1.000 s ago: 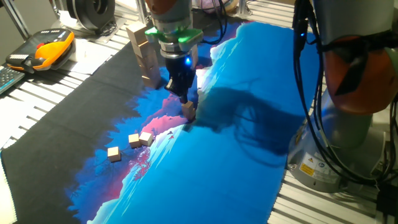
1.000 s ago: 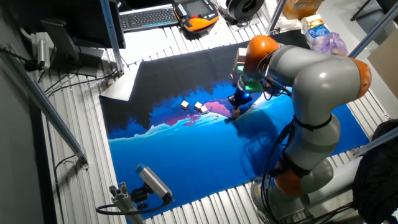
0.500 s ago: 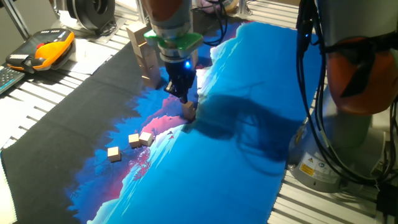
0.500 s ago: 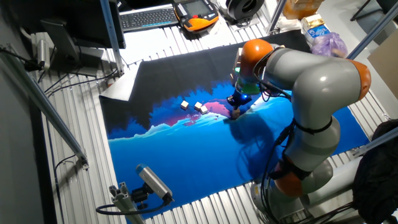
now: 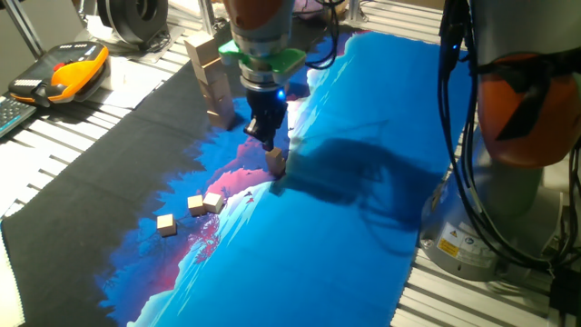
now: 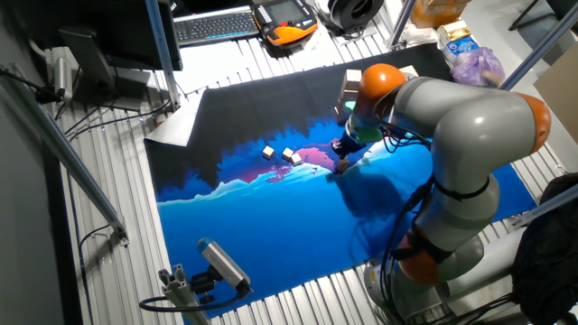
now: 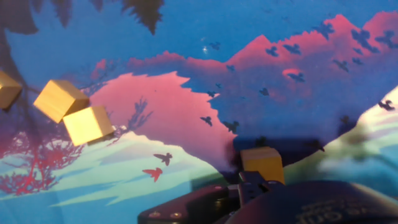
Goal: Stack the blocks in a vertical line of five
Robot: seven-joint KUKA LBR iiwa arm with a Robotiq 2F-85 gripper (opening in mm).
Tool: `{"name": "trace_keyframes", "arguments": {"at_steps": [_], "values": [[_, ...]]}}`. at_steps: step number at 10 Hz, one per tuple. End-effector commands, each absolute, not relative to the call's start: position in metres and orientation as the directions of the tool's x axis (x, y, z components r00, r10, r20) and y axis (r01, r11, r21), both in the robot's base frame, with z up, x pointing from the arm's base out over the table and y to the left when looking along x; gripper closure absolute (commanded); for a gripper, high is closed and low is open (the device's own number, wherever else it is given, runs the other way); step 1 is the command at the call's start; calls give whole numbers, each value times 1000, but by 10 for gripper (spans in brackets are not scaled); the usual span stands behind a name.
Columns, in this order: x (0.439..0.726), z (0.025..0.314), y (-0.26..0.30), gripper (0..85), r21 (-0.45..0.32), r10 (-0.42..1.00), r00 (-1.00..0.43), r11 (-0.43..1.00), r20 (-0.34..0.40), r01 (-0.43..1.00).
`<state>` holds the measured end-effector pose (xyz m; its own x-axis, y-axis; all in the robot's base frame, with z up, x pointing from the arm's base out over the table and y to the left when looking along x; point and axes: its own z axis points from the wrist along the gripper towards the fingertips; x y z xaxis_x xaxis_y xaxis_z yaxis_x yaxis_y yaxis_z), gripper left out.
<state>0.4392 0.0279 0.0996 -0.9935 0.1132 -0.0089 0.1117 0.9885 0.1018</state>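
Blocks: one (image 5: pixel 276 161) sits just below the gripper (image 5: pixel 269 139), whose jaws are shut.

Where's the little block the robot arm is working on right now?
The block sits on the mat's pink patch just below the gripper, right of three loose blocks.

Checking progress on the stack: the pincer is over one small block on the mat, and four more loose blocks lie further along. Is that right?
Not quite: three loose blocks lie further along, not four, as one fixed view shows. The pincer is indeed over one small block on the mat.
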Motion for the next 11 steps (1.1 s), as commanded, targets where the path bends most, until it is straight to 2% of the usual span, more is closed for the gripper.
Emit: {"name": "trace_keyframes", "arguments": {"at_steps": [1, 5, 7, 9, 11], "values": [[439, 100, 28, 850, 106, 111, -994, 988, -13, 109], [439, 100, 28, 850, 107, 109, -993, 989, -50, 103], [439, 100, 28, 850, 112, 115, -993, 988, -32, 111], [439, 100, 28, 850, 166, 159, -987, 974, -11, 155], [444, 107, 36, 510, 187, 215, -977, 960, -11, 209]]}}
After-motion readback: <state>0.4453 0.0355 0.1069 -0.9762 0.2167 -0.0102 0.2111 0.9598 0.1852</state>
